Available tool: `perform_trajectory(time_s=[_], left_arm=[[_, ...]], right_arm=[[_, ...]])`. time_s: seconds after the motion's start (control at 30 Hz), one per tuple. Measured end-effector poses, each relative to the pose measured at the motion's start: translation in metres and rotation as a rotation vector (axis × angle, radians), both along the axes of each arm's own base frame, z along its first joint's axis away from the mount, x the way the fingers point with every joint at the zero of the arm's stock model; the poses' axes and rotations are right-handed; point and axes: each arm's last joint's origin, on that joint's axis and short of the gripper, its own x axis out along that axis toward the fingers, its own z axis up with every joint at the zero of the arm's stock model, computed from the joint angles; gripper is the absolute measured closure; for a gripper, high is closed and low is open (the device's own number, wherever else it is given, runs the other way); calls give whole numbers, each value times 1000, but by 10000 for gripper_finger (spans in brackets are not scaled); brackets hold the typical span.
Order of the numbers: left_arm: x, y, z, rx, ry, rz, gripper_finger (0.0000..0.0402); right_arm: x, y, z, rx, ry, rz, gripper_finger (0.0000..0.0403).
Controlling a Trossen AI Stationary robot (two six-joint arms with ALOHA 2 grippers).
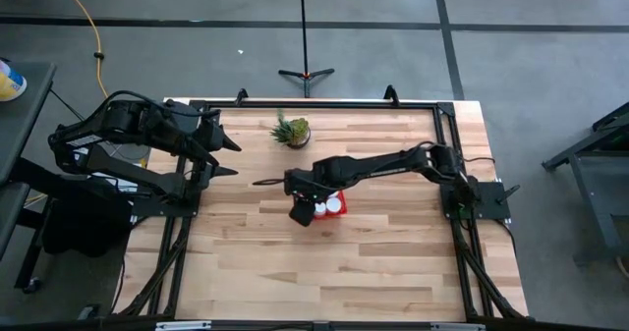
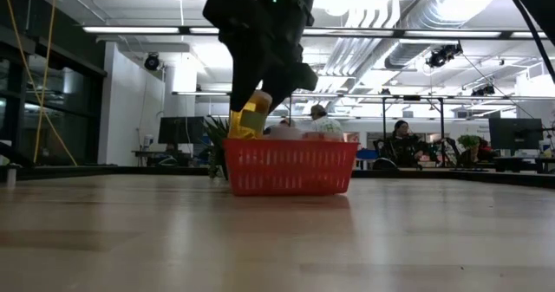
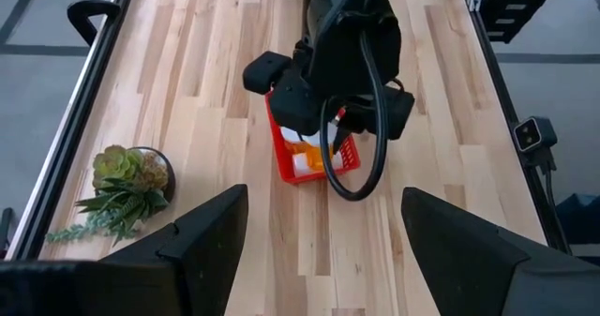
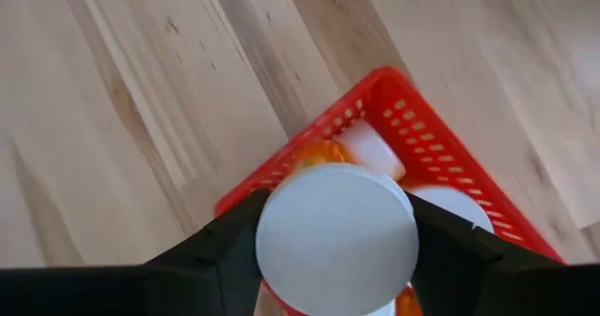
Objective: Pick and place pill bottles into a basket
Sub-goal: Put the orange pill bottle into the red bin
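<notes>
My right gripper [image 4: 337, 250] clamps a pill bottle [image 4: 337, 239] directly above the basket [image 4: 427, 138], which holds other bottles. Placing step: next, lower and release. My left gripper [image 1: 228, 157] waits spread, well apart.

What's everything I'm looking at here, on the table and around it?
basket: one, red, mid-table, under the right arm.
held bottle: one, orange body, white cap, gripped over the basket's edge.
bottles in basket: several white caps; exact count hidden by the arm.
plant: one, green, small pot, near the table's far edge.
table: one, light wood, dark frame.
stand: one, black tripod, on the floor beyond the table.
cable: one, yellow, on the floor at far left.
people: a few, at desks in the room behind.
right pincer: shut on the held bottle.
left pincer: open, waiting at the table's left side.
</notes>
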Motion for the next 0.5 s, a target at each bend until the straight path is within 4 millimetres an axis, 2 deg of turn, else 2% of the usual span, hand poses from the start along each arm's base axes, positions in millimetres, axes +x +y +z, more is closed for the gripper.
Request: perform_trajectory(time_s=[0.13,0.37,0.5], left_arm=[[0,0,0,0,0,0,85],[0,0,0,0,0,0,85],[0,0,0,0,0,0,85]], right_arm=[[-1,0,-4,-6,32,1,182],[-2,0,-5,1,44,5,208],[-2,0,-5,1,44,9,186]])
